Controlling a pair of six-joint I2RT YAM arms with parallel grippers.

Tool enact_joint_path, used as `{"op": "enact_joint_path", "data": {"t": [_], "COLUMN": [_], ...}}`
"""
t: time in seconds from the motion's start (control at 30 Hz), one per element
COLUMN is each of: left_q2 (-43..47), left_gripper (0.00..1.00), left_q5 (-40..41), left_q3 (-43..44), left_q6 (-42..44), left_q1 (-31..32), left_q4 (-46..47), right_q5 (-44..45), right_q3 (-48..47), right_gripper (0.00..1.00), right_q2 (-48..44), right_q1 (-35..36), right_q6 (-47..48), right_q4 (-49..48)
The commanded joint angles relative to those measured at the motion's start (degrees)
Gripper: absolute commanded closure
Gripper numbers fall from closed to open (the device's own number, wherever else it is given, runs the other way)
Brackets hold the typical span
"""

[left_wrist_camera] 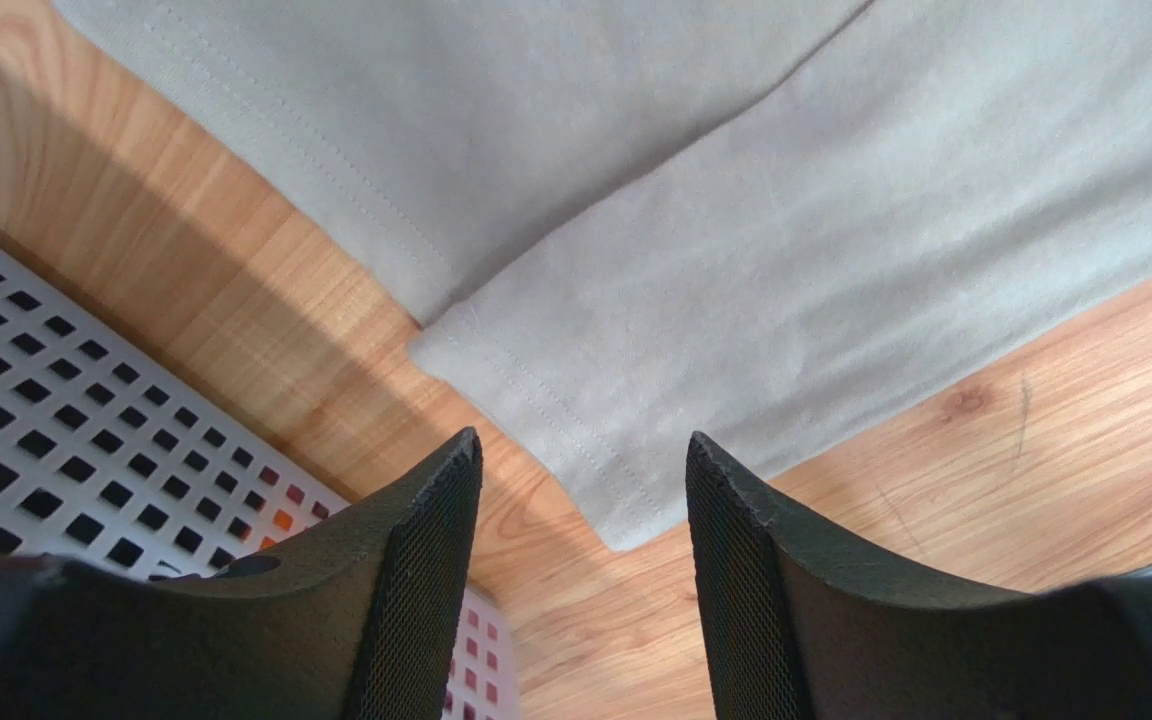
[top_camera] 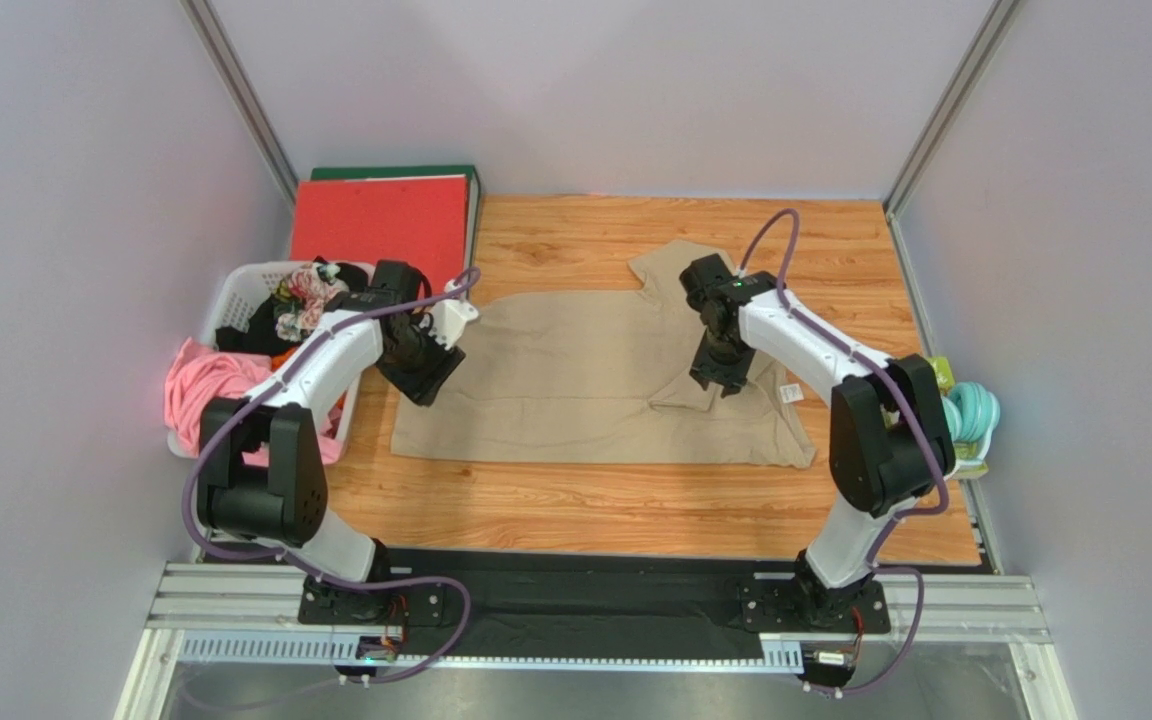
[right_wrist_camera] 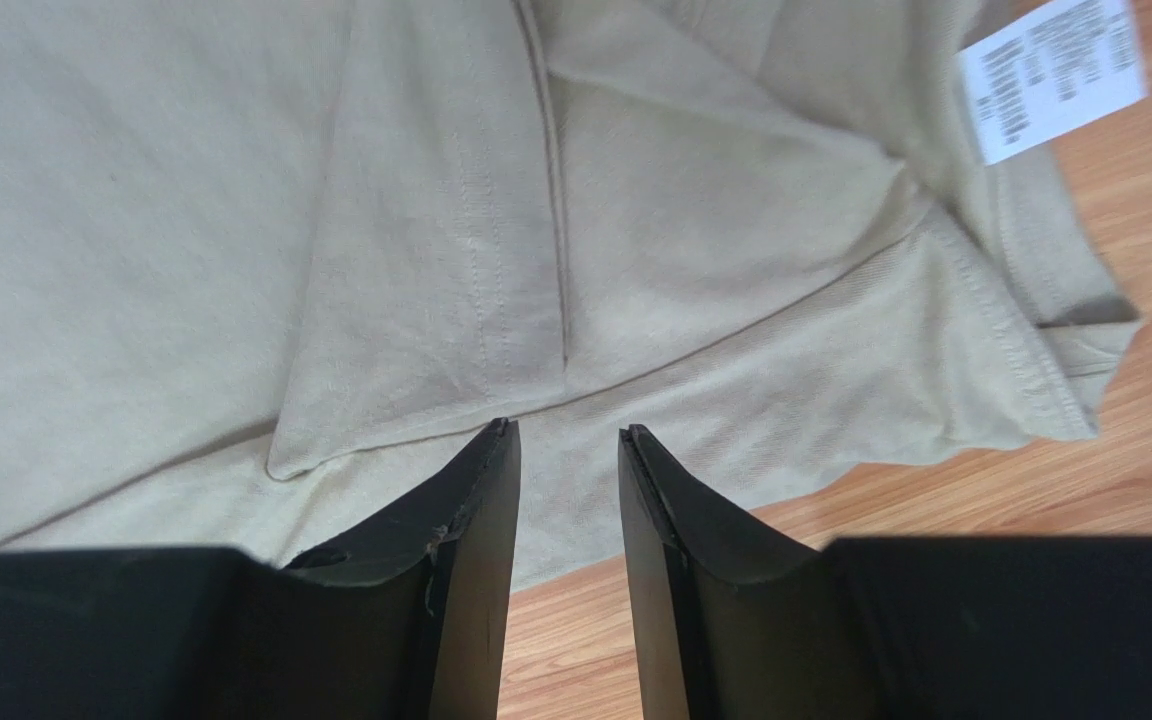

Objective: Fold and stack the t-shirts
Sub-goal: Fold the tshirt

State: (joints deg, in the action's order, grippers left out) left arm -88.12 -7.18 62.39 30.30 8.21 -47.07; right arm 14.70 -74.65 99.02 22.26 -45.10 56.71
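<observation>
One tan t-shirt [top_camera: 582, 375] lies spread on the wooden table, its right part creased and folded over. A white label [top_camera: 790, 393] shows near its right edge. My left gripper [top_camera: 425, 368] hovers over the shirt's left edge. In the left wrist view the left gripper [left_wrist_camera: 582, 450] is open and empty, with a hemmed corner of the t-shirt [left_wrist_camera: 778, 225] just ahead of its fingertips. My right gripper [top_camera: 717, 372] hangs over the right part. In the right wrist view the right gripper [right_wrist_camera: 567, 435] stands narrowly open above a fold of the t-shirt [right_wrist_camera: 162, 225], holding nothing. The label [right_wrist_camera: 1056, 75] sits at the upper right.
A white perforated basket [top_camera: 237, 293] with mixed clothes stands at the table's left, a pink cloth [top_camera: 199, 383] spilling over its side. The basket [left_wrist_camera: 56, 435] lies close beside the left fingers. A red folder [top_camera: 379, 218] lies at the back left. Teal items [top_camera: 973, 413] sit at the right edge.
</observation>
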Motion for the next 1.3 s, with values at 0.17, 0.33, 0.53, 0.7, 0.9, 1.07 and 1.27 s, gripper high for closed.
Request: {"op": "enact_joint_path", "data": {"t": [0.17, 0.33, 0.53, 0.7, 0.9, 1.07, 1.27], "left_q2": [-6.19, -7.94, -10.23, -10.50, -10.41, -10.32, -9.88], "left_gripper": [0.41, 0.41, 0.42, 0.42, 0.42, 0.42, 0.43], "left_q5": [1.02, 1.99, 3.14, 3.49, 3.66, 3.84, 4.45], "left_q3": [-1.83, -2.62, -2.80, -3.76, -3.85, -3.94, -4.65], "left_q6": [-2.00, -2.18, -2.71, -2.53, -2.53, -2.53, -1.92], "left_q1": [-0.12, -0.12, -0.12, -0.12, -0.12, -0.12, -0.12], "left_q4": [3.21, 5.58, 7.16, 7.78, 7.87, 7.87, 8.05], "right_q5": [-1.78, -1.60, -1.25, -1.25, -1.60, -1.34, -1.25], "right_q3": [-0.23, -0.14, 0.12, 1.00, 2.40, 2.67, 0.83], "right_gripper": [0.64, 0.64, 0.64, 0.60, 0.50, 0.65, 0.95], "right_q2": [4.77, 6.00, 7.41, 8.12, 6.89, 6.62, 7.15], "right_q1": [2.26, 2.35, 2.26, 2.08, 2.00, 2.00, 1.91], "right_q6": [-2.45, -2.27, -2.27, -2.10, -1.92, -2.18, -2.18], "right_q4": [-1.95, -2.83, -3.53, -4.24, -4.68, -4.94, -4.50]}}
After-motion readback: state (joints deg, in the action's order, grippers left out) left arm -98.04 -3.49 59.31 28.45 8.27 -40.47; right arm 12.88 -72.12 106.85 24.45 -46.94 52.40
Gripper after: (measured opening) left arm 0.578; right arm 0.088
